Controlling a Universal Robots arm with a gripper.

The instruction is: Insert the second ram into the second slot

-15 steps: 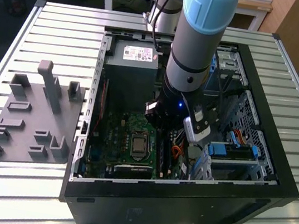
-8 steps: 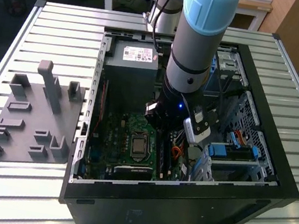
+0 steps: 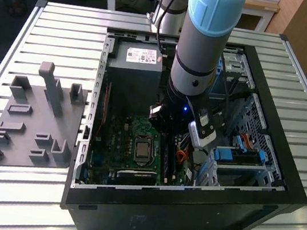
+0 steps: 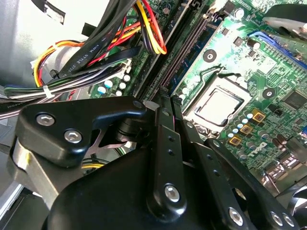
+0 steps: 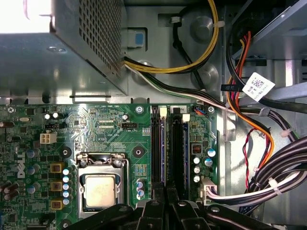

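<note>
Black jaws (image 5: 165, 191) pressed together over the second ram (image 5: 163, 143), seated beside the second slot (image 5: 176, 148).

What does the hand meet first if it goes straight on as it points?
Probably the memory slots on the motherboard, right ahead of the hand; the gap between them is unclear.

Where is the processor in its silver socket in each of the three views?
Exterior view: the processor sits mid-motherboard, to the exterior view's left of the arm.
Second wrist view: the processor lies beside the memory slots.
First wrist view: it lies beside those slots again.
Shared landmark: the memory slots.
</note>
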